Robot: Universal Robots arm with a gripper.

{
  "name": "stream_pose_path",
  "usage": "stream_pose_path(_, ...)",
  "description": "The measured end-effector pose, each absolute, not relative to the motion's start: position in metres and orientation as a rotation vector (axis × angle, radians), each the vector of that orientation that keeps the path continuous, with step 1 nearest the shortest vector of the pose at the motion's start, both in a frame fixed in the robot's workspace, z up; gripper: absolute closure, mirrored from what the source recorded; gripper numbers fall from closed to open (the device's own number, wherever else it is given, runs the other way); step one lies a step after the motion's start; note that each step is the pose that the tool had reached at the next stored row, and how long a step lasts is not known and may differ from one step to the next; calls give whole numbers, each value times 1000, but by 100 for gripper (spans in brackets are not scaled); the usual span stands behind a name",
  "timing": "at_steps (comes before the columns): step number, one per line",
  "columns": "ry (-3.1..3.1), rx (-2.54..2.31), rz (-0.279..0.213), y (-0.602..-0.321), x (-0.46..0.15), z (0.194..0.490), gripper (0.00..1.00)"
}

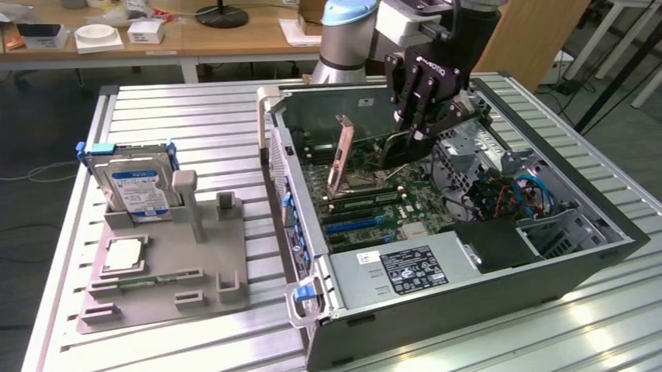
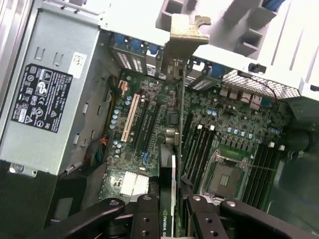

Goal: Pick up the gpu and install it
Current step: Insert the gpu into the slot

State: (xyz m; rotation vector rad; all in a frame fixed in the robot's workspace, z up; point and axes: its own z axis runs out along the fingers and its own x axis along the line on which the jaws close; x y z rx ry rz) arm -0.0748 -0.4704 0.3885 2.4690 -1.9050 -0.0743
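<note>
The gpu [image 2: 172, 164] is a thin black card seen edge-on, standing upright over the motherboard's expansion slots [image 2: 142, 124] inside the open computer case [image 1: 579, 267]. Its pale metal bracket [image 2: 180, 35] is still short of the case's rear slot openings. My gripper [image 2: 168, 211] is shut on the card's end away from the bracket, one black finger [image 2: 144, 219] on each side. In the exterior view my gripper [image 1: 414, 133] reaches down into the case, and the card's bracket end [image 1: 340, 155] stands near the rear wall. I cannot tell whether the card's lower edge sits in a slot.
The grey power supply [image 1: 414, 267] fills the case's near end. A CPU socket [image 2: 227, 177] and memory slots [image 2: 264, 169] lie beside the card. On the exterior view's left, a grey fixture [image 1: 207, 287] holds a blue-labelled hard drive [image 1: 139, 190] and a processor [image 1: 122, 254].
</note>
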Motion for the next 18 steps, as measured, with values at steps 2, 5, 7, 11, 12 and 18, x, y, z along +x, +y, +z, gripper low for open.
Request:
stream_pose_path(2,-1932,2449,-75,-470,-74,386,74)
stream_pose_path(5,-1977,2415,-77,-470,-74,383,74)
stream_pose_path(7,-2007,2391,-77,-470,-74,380,74)
stream_pose_path(11,-2071,2338,-79,-470,-74,374,74)
stream_pose_path(12,-2087,2324,-79,-470,-74,372,74)
stream_pose_path(18,-2158,2261,-80,-470,-73,363,74)
